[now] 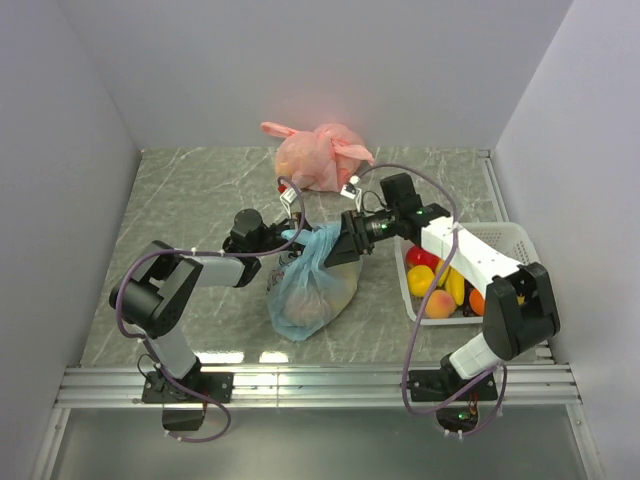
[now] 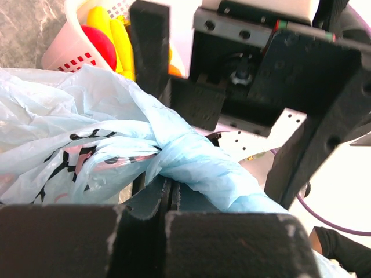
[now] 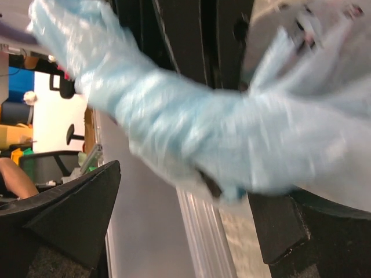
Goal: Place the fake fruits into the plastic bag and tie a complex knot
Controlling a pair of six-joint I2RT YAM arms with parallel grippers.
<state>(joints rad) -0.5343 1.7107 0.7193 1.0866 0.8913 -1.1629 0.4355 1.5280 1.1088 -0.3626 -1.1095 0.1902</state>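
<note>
The light-blue plastic bag (image 1: 308, 285) stands mid-table, with fruit shapes dimly showing through its lower part. Its handles are twisted into a rope at the top (image 2: 197, 165). My left gripper (image 1: 290, 238) is shut at that twisted top, with the rope coming out of its tips (image 2: 169, 188). My right gripper (image 1: 345, 240) faces it from the right, open wide, with the blue rope (image 3: 191, 127) passing between its fingers (image 3: 69, 214). More fake fruits (image 1: 440, 285), red, yellow, orange and peach, lie in a white basket.
The white basket (image 1: 510, 235) stands at the right by the right arm and also shows in the left wrist view (image 2: 64, 52). A knotted pink-orange bag (image 1: 315, 155) sits at the back centre. Grey walls enclose three sides.
</note>
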